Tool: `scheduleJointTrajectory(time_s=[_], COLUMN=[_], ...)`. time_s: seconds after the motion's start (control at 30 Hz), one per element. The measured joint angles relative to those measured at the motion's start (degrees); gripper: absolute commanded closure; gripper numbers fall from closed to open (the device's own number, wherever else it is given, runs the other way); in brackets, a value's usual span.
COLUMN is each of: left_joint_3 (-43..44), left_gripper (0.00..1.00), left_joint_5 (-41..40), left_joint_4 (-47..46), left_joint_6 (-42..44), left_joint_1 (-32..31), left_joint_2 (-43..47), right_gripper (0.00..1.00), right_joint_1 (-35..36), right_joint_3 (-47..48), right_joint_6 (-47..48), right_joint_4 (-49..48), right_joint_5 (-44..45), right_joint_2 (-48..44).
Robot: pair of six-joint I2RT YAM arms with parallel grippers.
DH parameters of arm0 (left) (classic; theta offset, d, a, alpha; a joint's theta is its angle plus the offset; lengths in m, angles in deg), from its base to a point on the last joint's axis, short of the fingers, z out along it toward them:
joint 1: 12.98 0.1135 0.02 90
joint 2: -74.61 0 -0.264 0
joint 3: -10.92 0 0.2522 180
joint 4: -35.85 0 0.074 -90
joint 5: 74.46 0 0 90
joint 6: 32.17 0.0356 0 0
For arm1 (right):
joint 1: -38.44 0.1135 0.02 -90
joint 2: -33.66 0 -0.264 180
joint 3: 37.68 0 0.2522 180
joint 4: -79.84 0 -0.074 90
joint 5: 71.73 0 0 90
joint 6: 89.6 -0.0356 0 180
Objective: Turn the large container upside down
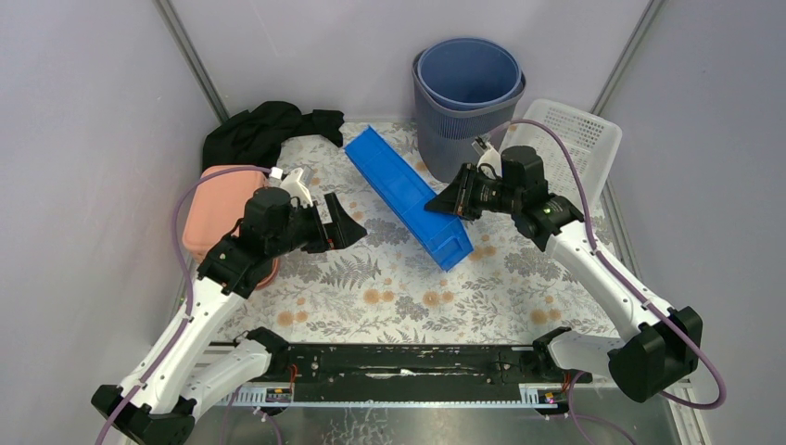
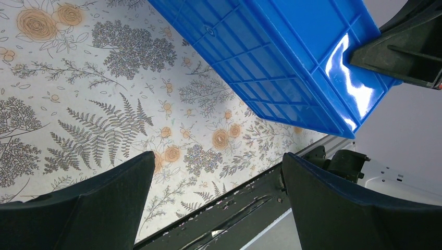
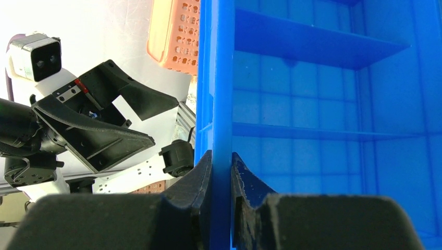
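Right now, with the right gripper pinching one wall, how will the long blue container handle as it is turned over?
Probably stiff: the blue container has a ribbed base and moulded dividers. Likely light, being empty, thin-walled plastic. The glossy wall may slip or pivot in the right gripper, which pinches somewhat off the middle of a long body.

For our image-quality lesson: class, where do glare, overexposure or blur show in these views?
Left wrist: white glare streaks the blue container at its glossy end. Right wrist: background beyond the left gripper is blown out white. Top external: even light, faint shadows.
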Motion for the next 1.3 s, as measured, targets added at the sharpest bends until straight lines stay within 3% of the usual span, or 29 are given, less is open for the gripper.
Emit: scheduleJointTrajectory(time_s=[0.8,1.3], left_joint_3=[-0.8,-0.8], left_gripper=[0.00,0.00], left_joint_5=[0.0,0.0], left_joint_4=[-0.4,-0.4], left_joint_6=[-0.2,-0.2], left_joint_1=[0.0,0.0], left_joint_2=[-0.4,-0.4], right_gripper=[1.00,1.00], right_joint_1=[0.1,0.3], right_joint_3=[-4.9,-14.6], right_joint_6=[-1.9,-9.4], right_joint_4=[-4.2,-18.5], right_joint_5=[1.9,6.2], right_joint_2=[0.0,-0.1])
